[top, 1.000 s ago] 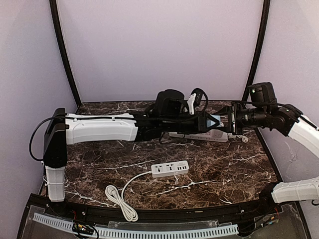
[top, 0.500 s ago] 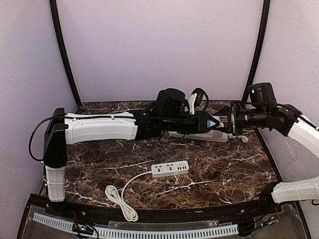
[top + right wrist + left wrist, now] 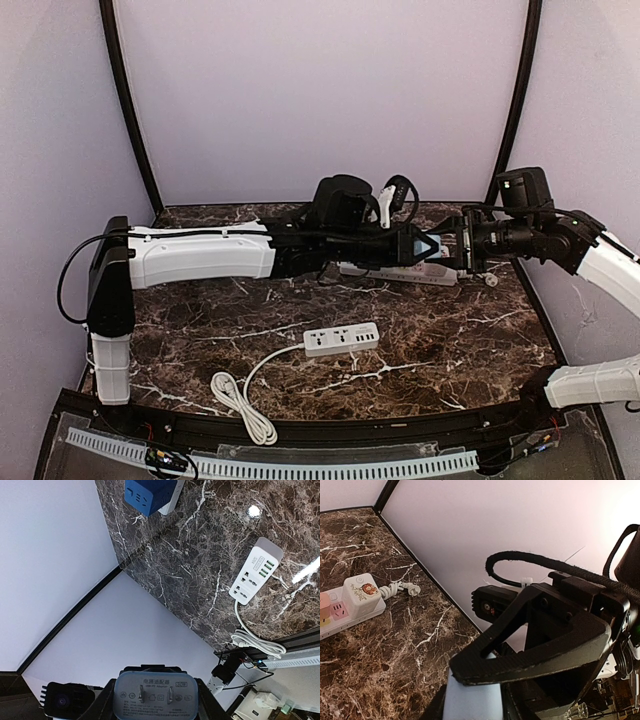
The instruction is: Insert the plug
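Plug: a pale blue rounded block [image 3: 153, 697]; its face carries two flat metal prongs and small printed text.
Plug's place: in the air high over the table, in front of the right end of the far power strip [image 3: 400, 272], not touching it, where the tips of the two arms meet.
Right fingers [image 3: 202, 701]: closed part-way on the plug's two sides, with the pronged face turned back toward the right wrist.
Left fingers [image 3: 410, 245]: closed part-way on the plug from the opposite side, dark edges pressed against its body.
Left arm: stretched almost level over the bench [image 3: 450, 350], ending above the far power strip.
Right arm: reaches in from the right, its wrist level and pointing left along the far power strip.
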Action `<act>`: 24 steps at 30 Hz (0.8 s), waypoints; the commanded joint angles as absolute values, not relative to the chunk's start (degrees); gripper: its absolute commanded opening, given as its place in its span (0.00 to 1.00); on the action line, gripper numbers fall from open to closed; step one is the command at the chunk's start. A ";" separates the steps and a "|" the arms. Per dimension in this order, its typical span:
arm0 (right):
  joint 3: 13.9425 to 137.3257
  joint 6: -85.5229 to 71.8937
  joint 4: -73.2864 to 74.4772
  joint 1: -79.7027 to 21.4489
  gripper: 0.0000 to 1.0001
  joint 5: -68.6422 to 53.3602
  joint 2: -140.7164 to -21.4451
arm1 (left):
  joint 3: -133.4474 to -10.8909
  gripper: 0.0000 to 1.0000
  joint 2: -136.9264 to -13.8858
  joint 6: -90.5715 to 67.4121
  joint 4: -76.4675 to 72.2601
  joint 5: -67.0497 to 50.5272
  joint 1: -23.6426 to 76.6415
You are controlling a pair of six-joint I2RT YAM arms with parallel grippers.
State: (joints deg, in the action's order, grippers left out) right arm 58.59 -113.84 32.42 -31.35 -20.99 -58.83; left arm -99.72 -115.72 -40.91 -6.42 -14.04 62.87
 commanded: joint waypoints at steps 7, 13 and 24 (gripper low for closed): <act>58.09 -112.11 31.36 -31.81 0.00 -21.62 -58.69 | -99.67 0.10 -113.86 -40.42 -6.59 -14.38 62.72; 57.66 -110.16 29.36 -31.82 0.28 -22.64 -58.66 | -99.61 0.01 -113.56 -40.24 -6.07 -14.78 62.67; 58.60 -106.66 32.31 -31.73 0.99 -21.27 -58.27 | -94.76 0.01 -109.58 -39.08 -5.71 -14.03 62.48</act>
State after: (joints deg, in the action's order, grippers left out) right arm 58.37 -109.16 31.33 -31.40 -21.82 -58.83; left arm -97.21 -114.93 -40.82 -6.37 -14.15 62.63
